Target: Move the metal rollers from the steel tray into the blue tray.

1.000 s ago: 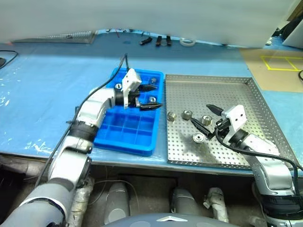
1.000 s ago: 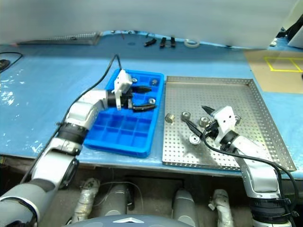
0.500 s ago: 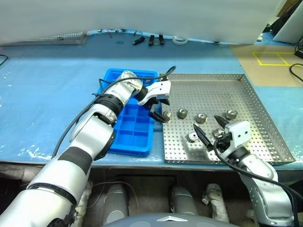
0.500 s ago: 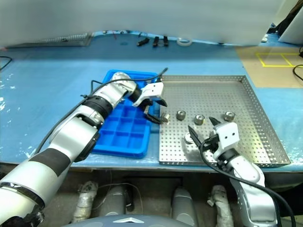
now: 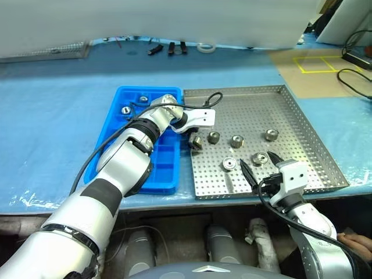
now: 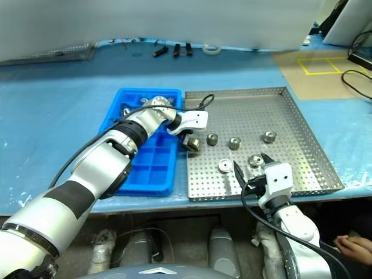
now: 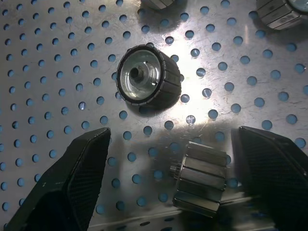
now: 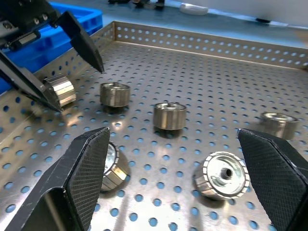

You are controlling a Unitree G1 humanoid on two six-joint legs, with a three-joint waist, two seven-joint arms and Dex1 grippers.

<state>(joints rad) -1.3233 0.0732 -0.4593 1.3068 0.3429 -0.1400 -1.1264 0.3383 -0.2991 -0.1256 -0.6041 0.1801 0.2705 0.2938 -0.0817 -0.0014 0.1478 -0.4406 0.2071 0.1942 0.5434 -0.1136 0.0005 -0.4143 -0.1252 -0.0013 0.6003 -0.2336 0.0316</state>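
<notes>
Steel rollers mostly unmoved; we have the left gripper [image 5: 193, 138] spread wide over the one nearest the blue tray [image 5: 113, 152].

We see six metal rollers [image 5: 237, 141] lying on the steel tray [image 5: 296, 131] and at least two already in far compartments of the blue tray. Our target, the leftmost roller [image 7: 199, 185], lies on its side just inside the steel tray's left rim, its axis roughly across the gap, between the open fingers [image 7: 77, 183], not gripped. Left arm reaches across the blue tray and is clearly nearer; we judge a short drop and a close should take it. Right gripper [image 5: 260, 167] hangs at the tray's near edge, also spread wide and empty, beside two rollers lying on their sides.
</notes>
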